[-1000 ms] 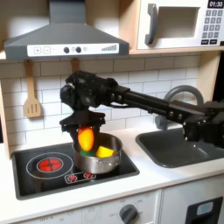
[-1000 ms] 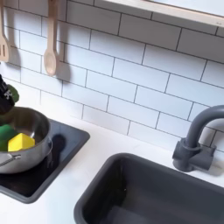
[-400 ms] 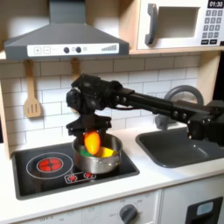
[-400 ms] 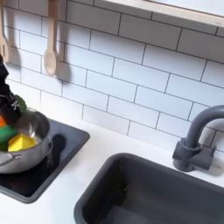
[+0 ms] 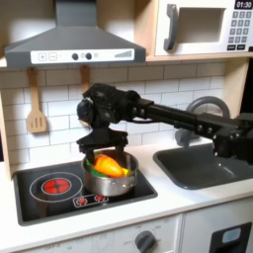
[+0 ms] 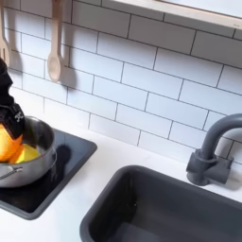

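The orange vegetable (image 5: 107,164) is now lower than a moment ago, lying tilted inside the metal pot (image 5: 123,182) on the stove (image 5: 49,188) instead of hanging upright above it. The claw (image 5: 104,153) hangs right over it; its jaws are parted. So the vegetable looks set down in the pot. Counts: one pot, one orange vegetable, one yellow piece (image 6: 28,151), green bit partly hidden, two wooden utensils (image 6: 55,40) on the wall, one sink (image 6: 165,208), one faucet (image 6: 210,151), one microwave (image 5: 203,28).
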Robot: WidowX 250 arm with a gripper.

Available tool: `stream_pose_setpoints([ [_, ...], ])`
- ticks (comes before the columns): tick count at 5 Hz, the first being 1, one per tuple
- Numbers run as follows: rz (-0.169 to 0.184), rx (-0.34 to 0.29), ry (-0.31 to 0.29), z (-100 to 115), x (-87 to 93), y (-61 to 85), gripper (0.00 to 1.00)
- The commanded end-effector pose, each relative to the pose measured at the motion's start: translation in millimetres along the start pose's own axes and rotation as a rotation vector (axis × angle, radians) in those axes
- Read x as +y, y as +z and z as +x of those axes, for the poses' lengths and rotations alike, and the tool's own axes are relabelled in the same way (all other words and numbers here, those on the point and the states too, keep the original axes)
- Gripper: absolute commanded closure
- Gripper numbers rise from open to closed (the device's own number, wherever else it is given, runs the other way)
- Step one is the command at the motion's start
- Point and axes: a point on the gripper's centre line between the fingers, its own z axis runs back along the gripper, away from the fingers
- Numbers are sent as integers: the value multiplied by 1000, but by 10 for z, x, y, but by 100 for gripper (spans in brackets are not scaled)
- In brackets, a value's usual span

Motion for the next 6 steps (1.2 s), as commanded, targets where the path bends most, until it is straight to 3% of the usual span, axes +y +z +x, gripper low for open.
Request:
stream_pose_setpoints([
  [1, 26, -40, 66, -132, 244, 229, 0],
  [2, 49, -52, 113, -264, 389, 333, 0],
  [4, 83, -65, 163, -467, 513, 449, 0],
  [5, 93, -50, 183, -574, 543, 423, 10],
  [6, 85, -33, 183, -591, 502, 333, 100],
])
